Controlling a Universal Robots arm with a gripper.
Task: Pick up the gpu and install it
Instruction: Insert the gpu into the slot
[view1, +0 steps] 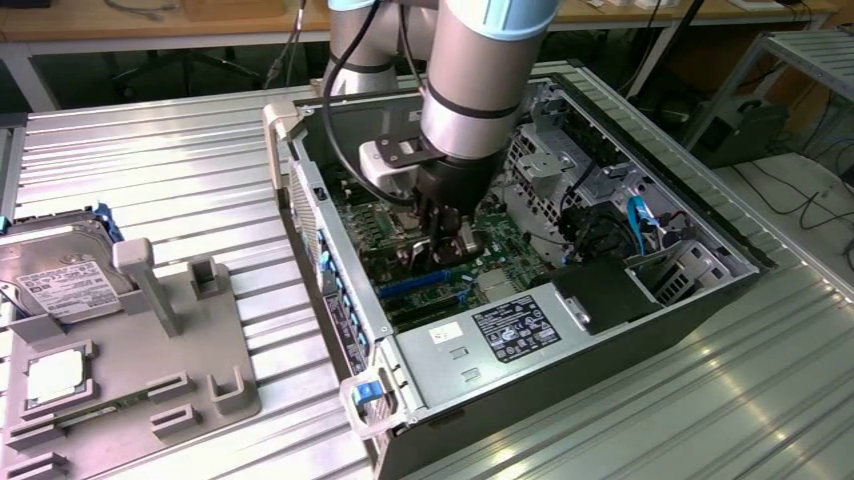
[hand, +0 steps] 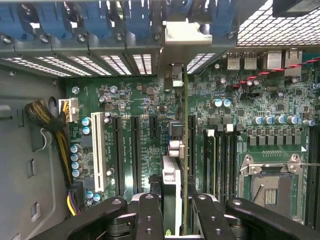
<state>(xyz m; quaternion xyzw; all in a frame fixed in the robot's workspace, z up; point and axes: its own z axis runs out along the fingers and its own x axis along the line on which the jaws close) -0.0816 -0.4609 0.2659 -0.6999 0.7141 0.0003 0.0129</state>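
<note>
We see a ribbed metal table (view1: 160, 150) spreading from nine round to five o'clock, with bright glare on it at five. At twelve stands a wooden desk (view1: 134, 25). At two, a metal rack (view1: 814, 50) stands and cables (view1: 781, 190) lie on the pale floor (view1: 834, 215).

Green gpu (hand: 184, 150) upright over motherboard

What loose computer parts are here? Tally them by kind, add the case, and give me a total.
hard drive: 1
processor chip: 1
graphics card: 1
memory module: 1
computer case: 1
Total: 5
</note>
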